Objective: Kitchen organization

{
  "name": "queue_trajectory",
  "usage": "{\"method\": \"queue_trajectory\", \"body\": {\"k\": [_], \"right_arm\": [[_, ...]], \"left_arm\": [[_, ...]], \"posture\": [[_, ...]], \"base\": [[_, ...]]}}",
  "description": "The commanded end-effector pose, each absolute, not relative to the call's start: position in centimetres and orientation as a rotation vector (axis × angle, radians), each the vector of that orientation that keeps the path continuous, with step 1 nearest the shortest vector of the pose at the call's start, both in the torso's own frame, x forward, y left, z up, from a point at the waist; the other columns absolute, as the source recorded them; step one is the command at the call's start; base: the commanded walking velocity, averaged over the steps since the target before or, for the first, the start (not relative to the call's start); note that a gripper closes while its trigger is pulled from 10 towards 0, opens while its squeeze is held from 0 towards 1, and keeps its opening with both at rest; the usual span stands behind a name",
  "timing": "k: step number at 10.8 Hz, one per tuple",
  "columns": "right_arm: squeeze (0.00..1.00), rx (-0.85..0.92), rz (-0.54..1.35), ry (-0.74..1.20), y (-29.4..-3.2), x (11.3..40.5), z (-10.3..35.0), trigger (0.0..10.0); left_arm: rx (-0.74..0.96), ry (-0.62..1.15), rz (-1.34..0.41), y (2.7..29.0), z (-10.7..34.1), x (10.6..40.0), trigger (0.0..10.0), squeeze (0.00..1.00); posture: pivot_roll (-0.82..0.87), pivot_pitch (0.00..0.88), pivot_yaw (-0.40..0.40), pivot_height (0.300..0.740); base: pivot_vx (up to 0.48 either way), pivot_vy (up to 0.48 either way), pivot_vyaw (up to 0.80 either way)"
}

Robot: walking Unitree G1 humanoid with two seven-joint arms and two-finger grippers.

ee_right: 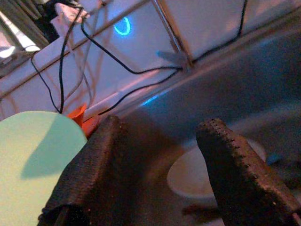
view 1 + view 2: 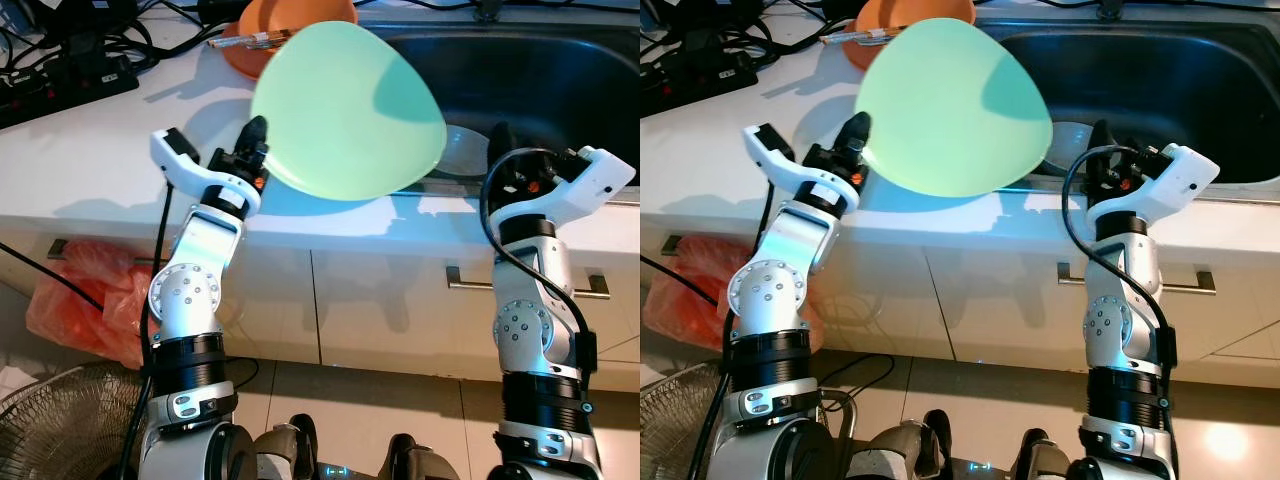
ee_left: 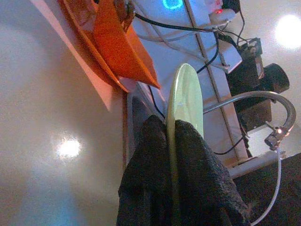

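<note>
I have the left gripper (image 2: 256,138) fingers (image 3: 155,160) pinching the rim of the pale green round plate (image 2: 350,112), held tilted above the white desk (image 2: 90,150) edge, probably for carrying toward the steel sink (image 2: 560,70). My right gripper (image 1: 160,160) fingers (image 1: 235,165) stand apart, empty, with the white bowl (image 1: 197,174) in the sink just beyond them.

Home kitchen: stainless steel sink basin (image 2: 560,70) set in white countertop (image 2: 90,150), curved chrome tap (image 3: 263,101), white cabinet drawers with bar handles (image 2: 525,285) below.

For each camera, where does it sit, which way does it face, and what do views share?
Both eye views: on the head, looking down at counter and sink; both arms show.
Left wrist: along the left gripper, shut on the green plate.
Right wrist: along the open right gripper into the sink.
Shared: the green plate.
</note>
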State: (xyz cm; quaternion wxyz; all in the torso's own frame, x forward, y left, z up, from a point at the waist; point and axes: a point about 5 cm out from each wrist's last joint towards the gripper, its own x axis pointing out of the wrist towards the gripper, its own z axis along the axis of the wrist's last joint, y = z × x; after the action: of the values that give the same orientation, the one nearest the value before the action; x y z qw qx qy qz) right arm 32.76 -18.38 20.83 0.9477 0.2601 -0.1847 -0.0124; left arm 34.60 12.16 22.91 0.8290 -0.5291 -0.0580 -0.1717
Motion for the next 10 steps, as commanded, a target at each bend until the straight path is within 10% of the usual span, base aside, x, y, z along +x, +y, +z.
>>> {"method": "queue_trajectory", "body": {"k": [1, 10], "right_arm": [[0.00, 0.630, -0.013, -0.384, -18.4, 32.7, 21.4, 10.0], [0.00, 0.944, 0.211, -0.327, -16.4, 32.3, 21.8, 10.0]], "left_arm": [[-1.185, -0.174, -0.486, 9.5, 25.3, 34.6, 10.0, 0.00], [-1.211, -0.157, -0.543, 7.8, 25.4, 34.7, 10.0, 0.00]], "posture": [[0.06, 0.147, 0.093, 0.740], [0.06, 0.152, 0.082, 0.740]], "base": [[0.000, 0.000, 0.00], [0.000, 0.000, 0.00]]}}
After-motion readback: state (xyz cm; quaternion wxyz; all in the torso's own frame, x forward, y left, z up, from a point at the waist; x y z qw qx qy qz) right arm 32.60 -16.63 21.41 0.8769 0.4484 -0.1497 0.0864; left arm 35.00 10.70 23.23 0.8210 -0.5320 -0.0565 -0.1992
